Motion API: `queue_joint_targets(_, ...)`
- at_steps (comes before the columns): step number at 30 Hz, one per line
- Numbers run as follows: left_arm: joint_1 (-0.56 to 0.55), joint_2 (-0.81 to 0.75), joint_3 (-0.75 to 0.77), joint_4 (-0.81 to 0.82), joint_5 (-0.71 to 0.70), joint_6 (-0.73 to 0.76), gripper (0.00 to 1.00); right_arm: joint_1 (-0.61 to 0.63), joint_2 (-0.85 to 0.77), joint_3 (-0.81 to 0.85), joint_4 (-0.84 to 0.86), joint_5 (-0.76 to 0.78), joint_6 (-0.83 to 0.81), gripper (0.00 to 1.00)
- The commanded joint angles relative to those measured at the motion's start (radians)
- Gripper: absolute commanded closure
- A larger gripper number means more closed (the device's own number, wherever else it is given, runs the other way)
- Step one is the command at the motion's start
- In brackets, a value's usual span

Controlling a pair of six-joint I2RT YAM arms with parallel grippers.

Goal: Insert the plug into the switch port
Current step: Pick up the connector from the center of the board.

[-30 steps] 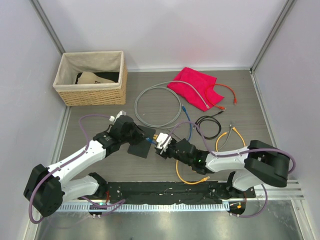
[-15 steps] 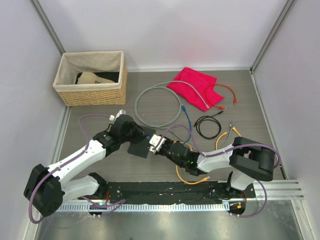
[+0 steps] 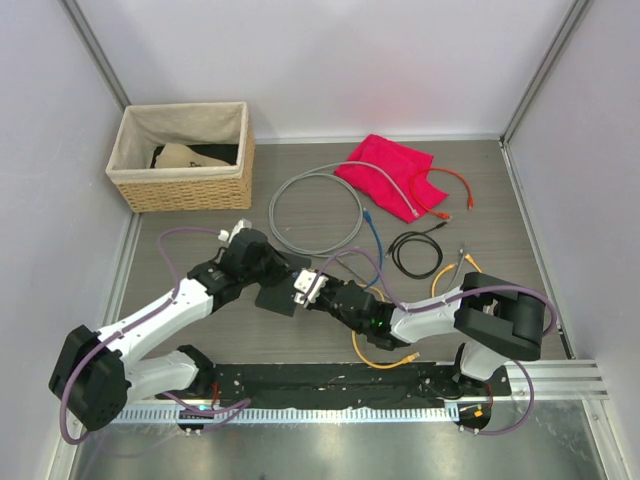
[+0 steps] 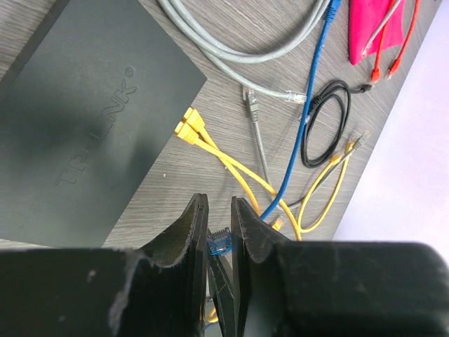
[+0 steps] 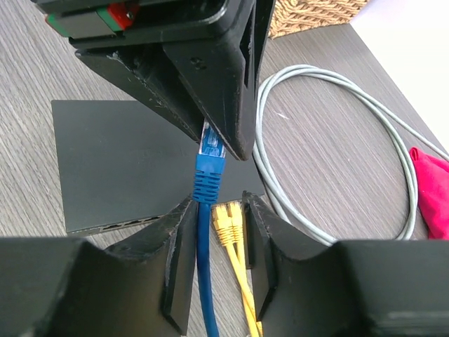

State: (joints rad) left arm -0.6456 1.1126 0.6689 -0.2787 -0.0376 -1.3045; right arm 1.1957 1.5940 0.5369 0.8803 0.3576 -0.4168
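The switch (image 3: 272, 299) is a flat dark grey box on the table; it also shows in the left wrist view (image 4: 91, 119) and the right wrist view (image 5: 126, 161). My left gripper (image 3: 291, 274) hangs just above its right edge, shut on the blue plug (image 4: 220, 242) of a blue cable (image 5: 208, 232). The plug (image 5: 211, 147) shows pinched at the left gripper's tips (image 5: 226, 140). My right gripper (image 3: 306, 287) sits right beside it, open, its fingers (image 5: 181, 232) straddling the blue cable just behind the plug without clamping it.
Two yellow plugs (image 4: 188, 125) lie at the switch's edge, under my right gripper (image 5: 217, 205). A grey cable coil (image 3: 315, 210), a black cable (image 3: 418, 253), the red cloth (image 3: 392, 170) and a wicker basket (image 3: 180, 185) stand farther back.
My right gripper has moved left, up to the left gripper over the switch's right edge. The left arm has barely moved.
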Motion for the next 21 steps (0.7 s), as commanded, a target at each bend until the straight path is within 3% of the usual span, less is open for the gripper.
queue_joint_targets(1, -0.009, 0.009, 0.029, 0.021, 0.033, -0.001, 1.0, 0.005, 0.003, 0.066, 0.094, -0.04, 0.001, 0.59)
queue_joint_targets(9, -0.009, 0.012, 0.028, 0.021, 0.031, -0.002, 1.0, 0.005, -0.005, 0.069, 0.095, -0.048, 0.013, 0.55)
queue_joint_targets(21, -0.009, -0.011, 0.028, 0.006, 0.008, 0.004, 1.0, 0.005, -0.015, 0.049, 0.048, -0.013, 0.013, 0.67)
